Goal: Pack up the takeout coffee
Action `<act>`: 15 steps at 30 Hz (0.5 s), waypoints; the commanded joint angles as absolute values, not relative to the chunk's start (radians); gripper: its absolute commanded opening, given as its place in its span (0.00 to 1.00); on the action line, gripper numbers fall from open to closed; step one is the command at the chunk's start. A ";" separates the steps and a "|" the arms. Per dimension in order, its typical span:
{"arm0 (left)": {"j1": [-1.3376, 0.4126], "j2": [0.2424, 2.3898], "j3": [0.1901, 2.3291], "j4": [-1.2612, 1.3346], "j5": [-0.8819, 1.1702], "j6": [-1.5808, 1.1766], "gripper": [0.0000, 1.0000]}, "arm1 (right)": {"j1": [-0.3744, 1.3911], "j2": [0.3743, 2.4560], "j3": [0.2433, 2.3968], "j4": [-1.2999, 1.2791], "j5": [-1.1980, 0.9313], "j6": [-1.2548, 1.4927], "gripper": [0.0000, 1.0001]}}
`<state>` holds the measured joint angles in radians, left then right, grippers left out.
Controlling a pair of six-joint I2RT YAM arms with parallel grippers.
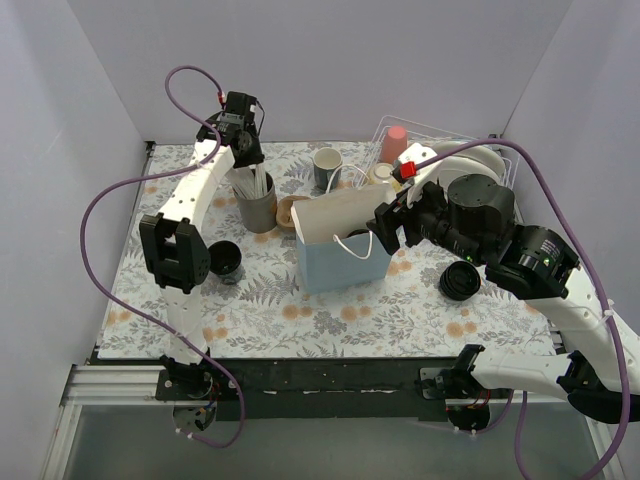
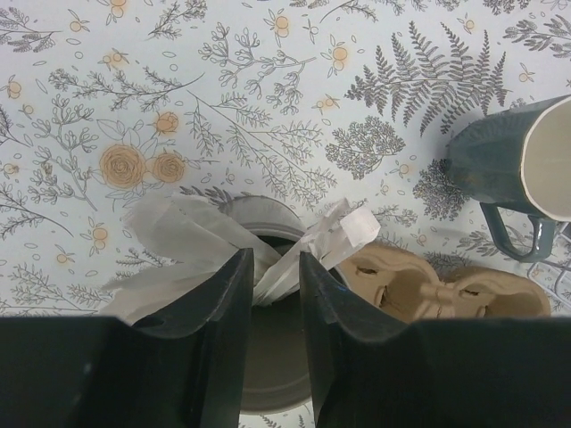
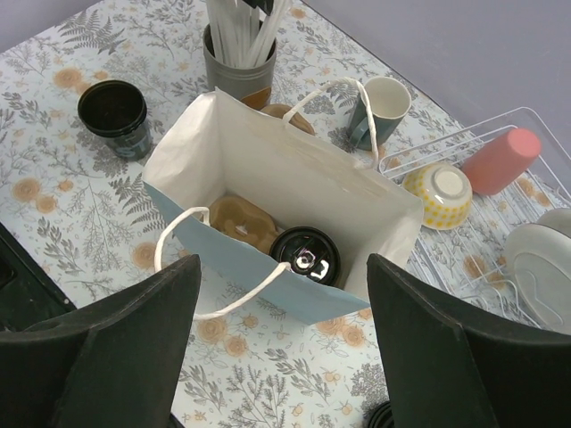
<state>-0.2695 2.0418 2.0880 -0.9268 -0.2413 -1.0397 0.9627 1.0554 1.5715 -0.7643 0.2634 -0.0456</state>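
One takeout coffee (image 3: 306, 254), a black cup with its black lid on, stands inside the pale blue paper bag (image 3: 259, 267) beside a brown cardboard carrier (image 3: 239, 221). A second black cup (image 1: 225, 258), without a lid, stands on the table left of the bag (image 1: 335, 262). A stack of black lids (image 1: 460, 282) sits right of the bag. My right gripper (image 3: 284, 263) hangs wide open above the bag's mouth, holding nothing. My left gripper (image 2: 277, 259) is at the back, above the grey cup (image 2: 259, 207), its jaws drawn narrow around white wrapped straws (image 2: 308, 245).
A grey-green mug (image 1: 327, 165) stands behind the bag. The wire rack (image 1: 455, 135) at the back right holds a pink cup (image 1: 394, 143), a yellow bowl (image 3: 437, 192) and white plates. Another brown cardboard carrier (image 2: 428, 290) lies between the straw cup and the mug (image 2: 517, 160).
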 commanded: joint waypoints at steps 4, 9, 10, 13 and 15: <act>-0.262 2.051 2.137 -0.887 -0.198 -1.017 0.26 | 0.965 1.039 1.586 -0.764 0.281 -0.057 0.82; -0.262 2.060 2.184 -0.877 -0.164 -1.012 0.25 | 0.965 1.039 1.583 -0.762 0.279 -0.058 0.83; -0.262 2.062 2.189 -0.879 -0.155 -1.017 0.25 | 0.965 1.040 1.582 -0.761 0.279 -0.061 0.82; -0.264 2.062 2.191 -0.884 -0.149 -1.020 0.25 | 0.965 1.045 1.582 -0.759 0.276 -0.064 0.83; -0.262 2.059 2.178 -0.882 -0.152 -1.022 0.25 | 0.965 1.048 1.580 -0.758 0.270 -0.066 0.82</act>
